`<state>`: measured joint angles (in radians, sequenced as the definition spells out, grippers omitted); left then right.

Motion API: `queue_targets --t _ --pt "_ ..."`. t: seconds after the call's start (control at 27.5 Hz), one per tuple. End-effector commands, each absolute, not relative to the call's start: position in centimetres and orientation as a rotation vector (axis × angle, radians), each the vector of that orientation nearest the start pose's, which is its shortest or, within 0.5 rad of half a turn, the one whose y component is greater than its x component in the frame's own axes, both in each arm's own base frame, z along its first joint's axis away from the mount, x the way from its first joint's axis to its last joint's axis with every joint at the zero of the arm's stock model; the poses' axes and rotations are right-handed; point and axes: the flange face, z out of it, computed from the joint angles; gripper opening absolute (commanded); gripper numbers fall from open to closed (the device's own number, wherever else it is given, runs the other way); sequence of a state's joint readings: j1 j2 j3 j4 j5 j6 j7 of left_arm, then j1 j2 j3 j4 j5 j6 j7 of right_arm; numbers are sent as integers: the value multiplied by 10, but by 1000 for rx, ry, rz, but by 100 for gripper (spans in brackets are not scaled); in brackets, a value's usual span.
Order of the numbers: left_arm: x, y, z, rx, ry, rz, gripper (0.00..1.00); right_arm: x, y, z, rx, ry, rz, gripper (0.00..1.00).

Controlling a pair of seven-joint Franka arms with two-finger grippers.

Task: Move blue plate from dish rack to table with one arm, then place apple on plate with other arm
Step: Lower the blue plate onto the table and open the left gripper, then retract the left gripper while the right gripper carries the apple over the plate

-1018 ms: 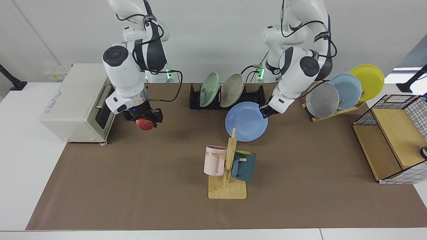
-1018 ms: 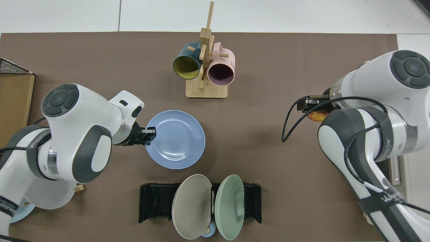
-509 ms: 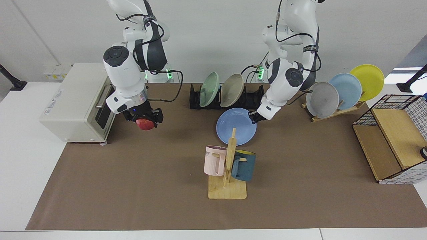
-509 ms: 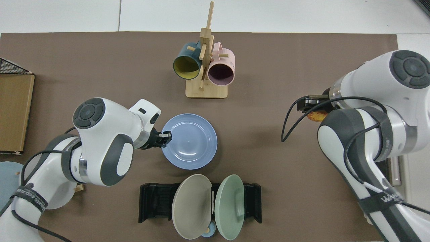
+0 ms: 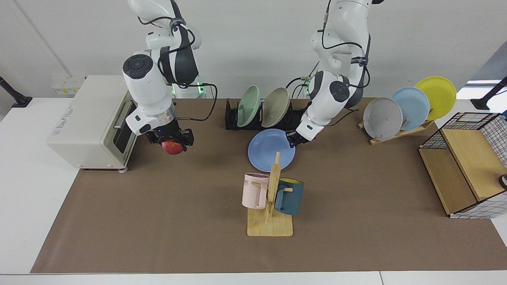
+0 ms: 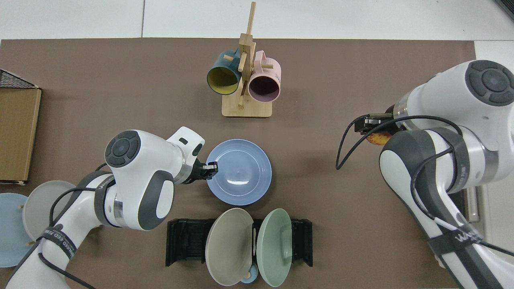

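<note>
Left tool (image 5: 294,141): clenched on rim of blue plate (image 5: 271,150), near dish rack (image 5: 301,114). Right tool (image 5: 170,139): grasping apple (image 5: 172,147), above surface (image 5: 158,221), beside toaster oven (image 5: 89,122).

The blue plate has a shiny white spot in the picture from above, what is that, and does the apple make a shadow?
Top view: the white spot on the blue plate, held at its rim by the left gripper, is glare from a light above. Facing view: the apple in the right gripper has a soft dark shadow on the brown mat just behind it; the plate looks matte there, no glare.
</note>
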<state>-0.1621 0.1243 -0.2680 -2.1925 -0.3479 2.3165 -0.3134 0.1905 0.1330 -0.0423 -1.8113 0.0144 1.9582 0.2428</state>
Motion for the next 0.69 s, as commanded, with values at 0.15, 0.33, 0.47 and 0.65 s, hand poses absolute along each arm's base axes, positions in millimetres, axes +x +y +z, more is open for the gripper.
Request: queue_targets --t 0.15,0.33,0.47,0.65 --pt "491 -239 327 -3416 -185 149 21 590 91 469 -3134 187 -24 0" --pt "488 -245 327 -3415 -194 151 100 590 92 468 -3134 184 -22 0" --pt "489 -245 329 -3416 -183 136 100 590 94 469 -3134 182 -24 0" --pt "492 -235 339 -3352 -99 226 100 590 96 469 -3133 194 -24 0"
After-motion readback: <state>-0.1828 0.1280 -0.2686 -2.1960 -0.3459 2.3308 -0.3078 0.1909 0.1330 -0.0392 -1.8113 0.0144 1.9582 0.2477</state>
